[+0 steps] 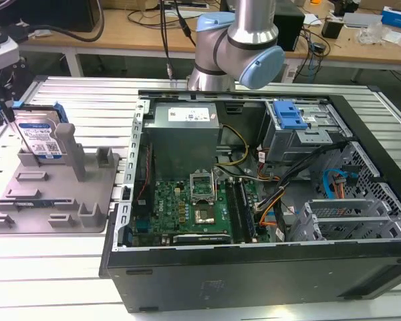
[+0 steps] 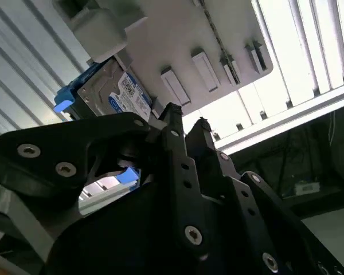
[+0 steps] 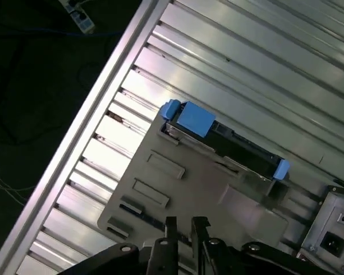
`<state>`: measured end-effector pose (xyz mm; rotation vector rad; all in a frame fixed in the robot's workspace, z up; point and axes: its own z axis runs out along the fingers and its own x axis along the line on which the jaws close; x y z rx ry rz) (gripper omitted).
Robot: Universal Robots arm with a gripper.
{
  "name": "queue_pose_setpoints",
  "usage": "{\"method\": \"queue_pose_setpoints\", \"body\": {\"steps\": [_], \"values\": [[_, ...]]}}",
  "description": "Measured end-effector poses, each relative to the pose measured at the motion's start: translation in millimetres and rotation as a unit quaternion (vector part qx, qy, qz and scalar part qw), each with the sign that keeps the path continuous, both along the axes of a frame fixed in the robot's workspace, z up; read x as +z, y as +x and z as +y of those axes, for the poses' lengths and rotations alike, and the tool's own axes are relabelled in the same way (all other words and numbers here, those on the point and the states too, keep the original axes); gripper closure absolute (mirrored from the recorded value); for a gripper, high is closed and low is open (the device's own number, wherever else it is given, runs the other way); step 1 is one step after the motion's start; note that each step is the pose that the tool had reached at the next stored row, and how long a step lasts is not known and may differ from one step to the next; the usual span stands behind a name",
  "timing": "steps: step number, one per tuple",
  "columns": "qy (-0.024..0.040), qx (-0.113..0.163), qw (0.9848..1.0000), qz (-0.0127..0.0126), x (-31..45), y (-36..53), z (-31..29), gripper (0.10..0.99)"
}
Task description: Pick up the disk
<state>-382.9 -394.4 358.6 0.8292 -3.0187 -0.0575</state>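
Observation:
The disk [image 1: 40,137] stands upright on its edge in a slot at the back of the grey tray [image 1: 60,200], at the exterior view's left. It is silver, with a white-and-blue label and blue side rails. My gripper [image 1: 5,115] hangs just beyond the tray's far left corner, above and beside the disk, touching nothing. In the first wrist view the disk's dark top edge [image 3: 241,152] lies ahead of the gripper [image 3: 184,224], whose fingers are narrowly parted and empty. In the second wrist view the gripper [image 2: 186,117] points toward the labelled disk [image 2: 117,94] and the tray [image 2: 178,46].
An open black computer case [image 1: 254,200] with its mainboard and cables fills the table's middle and right. The arm's base [image 1: 237,40] rises behind it. The tray rests on a ribbed aluminium table [image 3: 229,51], whose edge [image 3: 97,114] is close by. Upright grey posts [image 1: 70,150] stand beside the disk.

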Motion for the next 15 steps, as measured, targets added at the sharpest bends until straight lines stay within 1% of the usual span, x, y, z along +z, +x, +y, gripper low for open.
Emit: {"method": "queue_pose_setpoints", "body": {"steps": [1,3,4,5,7,10,11,12,14,15], "values": [[0.0,0.017,0.9999,0.0,0.0,0.0,0.0,0.788],[0.0,0.038,0.9993,0.0,-0.1,0.0,0.0,0.671],[-0.0002,0.057,0.9984,0.0,-0.2,0.0,0.0,0.604],[-0.0003,0.077,0.9971,0.0,-0.3,0.0,0.0,0.604],[-0.0004,0.096,0.9954,0.0,-0.4,0.0,0.0,0.604],[-0.0007,0.126,0.992,0.0,-0.5,0.0,0.0,0.592],[-0.0008,0.135,0.9908,0.0,-0.6,0.0,0.0,0.529],[-0.0009,0.149,0.9889,0.0001,-0.6,0.0,0.0,0.529],[-0.001,0.179,0.9839,0.0,-0.8,0.0,0.0,0.529],[-0.001,0.204,0.979,0.0,-0.9,0.0,0.0,0.529]]}}
